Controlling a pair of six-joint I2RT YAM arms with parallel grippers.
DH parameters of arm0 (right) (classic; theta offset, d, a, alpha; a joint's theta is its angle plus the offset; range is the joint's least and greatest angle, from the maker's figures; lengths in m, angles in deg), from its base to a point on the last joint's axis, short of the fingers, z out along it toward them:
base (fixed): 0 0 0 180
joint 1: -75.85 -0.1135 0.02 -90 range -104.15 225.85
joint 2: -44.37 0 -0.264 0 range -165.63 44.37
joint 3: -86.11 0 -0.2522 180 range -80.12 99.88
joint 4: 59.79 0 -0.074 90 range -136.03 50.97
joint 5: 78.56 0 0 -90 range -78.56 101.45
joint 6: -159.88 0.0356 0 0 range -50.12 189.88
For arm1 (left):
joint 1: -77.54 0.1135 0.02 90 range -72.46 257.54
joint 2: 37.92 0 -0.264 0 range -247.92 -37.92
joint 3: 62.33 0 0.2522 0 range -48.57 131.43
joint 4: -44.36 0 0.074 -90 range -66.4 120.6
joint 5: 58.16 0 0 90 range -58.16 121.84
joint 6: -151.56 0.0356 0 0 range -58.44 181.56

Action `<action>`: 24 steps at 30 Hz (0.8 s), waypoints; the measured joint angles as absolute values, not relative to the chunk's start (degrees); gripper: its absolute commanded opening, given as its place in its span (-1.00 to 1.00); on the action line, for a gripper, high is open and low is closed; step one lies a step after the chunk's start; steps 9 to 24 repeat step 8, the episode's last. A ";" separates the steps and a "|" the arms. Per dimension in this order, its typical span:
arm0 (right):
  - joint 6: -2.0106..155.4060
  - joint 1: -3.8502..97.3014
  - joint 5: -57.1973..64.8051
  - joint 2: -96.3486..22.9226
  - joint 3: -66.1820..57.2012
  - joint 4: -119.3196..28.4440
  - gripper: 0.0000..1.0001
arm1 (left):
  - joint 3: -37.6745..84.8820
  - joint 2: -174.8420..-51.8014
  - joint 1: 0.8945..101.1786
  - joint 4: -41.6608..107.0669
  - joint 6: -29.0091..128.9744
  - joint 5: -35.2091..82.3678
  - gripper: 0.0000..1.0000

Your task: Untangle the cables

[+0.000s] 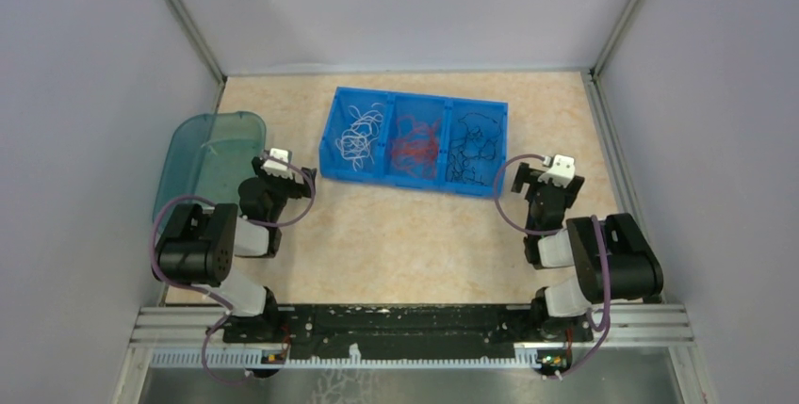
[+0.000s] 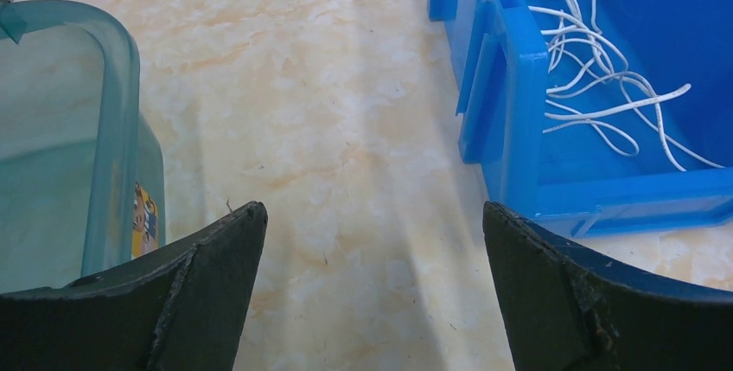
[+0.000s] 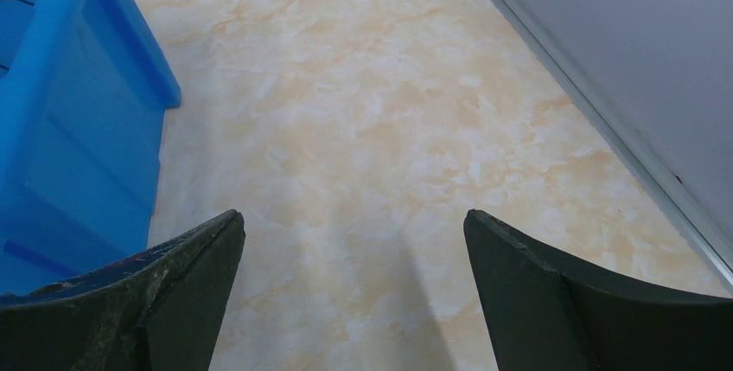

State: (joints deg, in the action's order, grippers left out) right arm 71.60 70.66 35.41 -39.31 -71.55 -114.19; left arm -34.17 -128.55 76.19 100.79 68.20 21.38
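Note:
The cables lie sorted in a blue three-part bin (image 1: 405,181) at the table's back. White cables (image 1: 361,133) fill its left part, red-orange cables (image 1: 415,143) the middle, black cables (image 1: 474,148) the right. In the left wrist view the white cables (image 2: 596,68) curl inside the blue bin (image 2: 519,111). My left gripper (image 1: 280,176) (image 2: 372,208) is open and empty over bare table, left of the bin. My right gripper (image 1: 546,183) (image 3: 353,214) is open and empty, just right of the blue bin (image 3: 78,129).
A translucent teal tub (image 1: 203,164) (image 2: 112,129) stands at the far left, close beside my left gripper. Grey walls (image 3: 622,60) close in the table on three sides. Marbled tabletop (image 1: 405,244) lies between the arms and the bin.

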 measured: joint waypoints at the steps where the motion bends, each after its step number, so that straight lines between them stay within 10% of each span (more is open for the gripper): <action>1: 71.62 70.66 35.30 -39.31 -71.55 -114.19 0.98 | -34.17 -128.55 76.19 100.79 68.20 21.38 1.00; 24: 71.62 70.66 35.08 -39.31 -71.55 -114.19 0.98 | -34.17 -128.55 76.19 100.77 68.17 21.40 1.00</action>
